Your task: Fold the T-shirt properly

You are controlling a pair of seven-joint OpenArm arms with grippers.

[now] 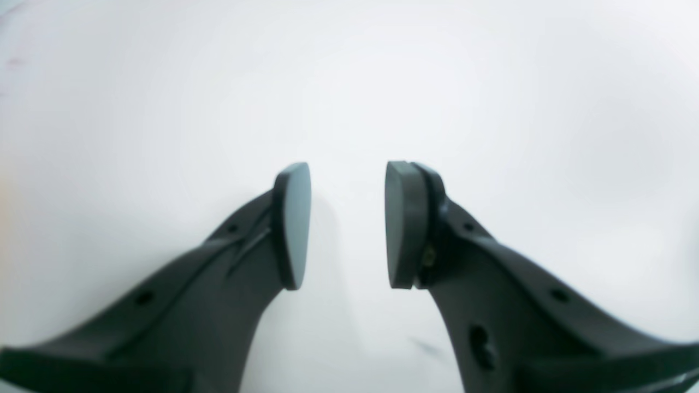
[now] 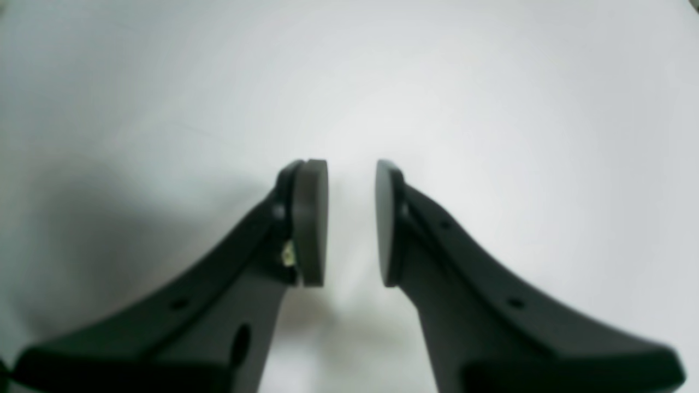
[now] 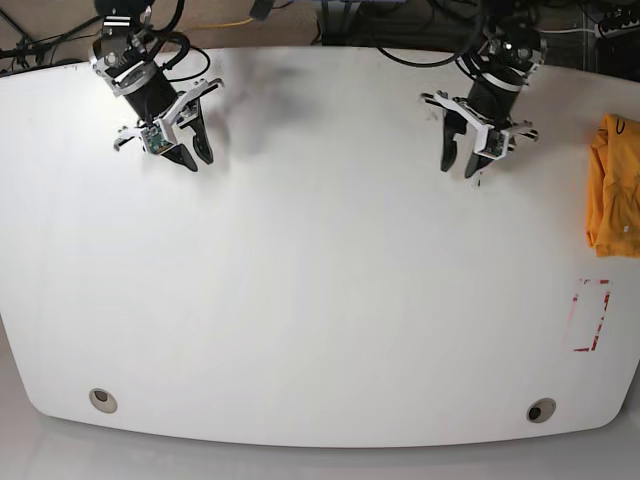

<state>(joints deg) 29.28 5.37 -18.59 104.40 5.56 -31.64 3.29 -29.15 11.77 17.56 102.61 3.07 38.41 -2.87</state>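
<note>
The orange-yellow T-shirt (image 3: 612,185) lies bunched at the far right edge of the white table (image 3: 320,280), partly cut off by the base view; a thin black mark shows near its top. My left gripper (image 3: 461,160) hovers above the table well to the left of the shirt, open with nothing between its pads (image 1: 347,224). Far across the table at the back left, my right gripper (image 3: 193,153) is also open and empty (image 2: 351,222). Both wrist views show only bare white table beyond the fingers.
A red rectangular outline (image 3: 590,315) is marked on the table below the shirt. Two round fittings (image 3: 101,399) (image 3: 540,410) sit near the front edge. Cables (image 3: 400,25) run behind the table's back edge.
</note>
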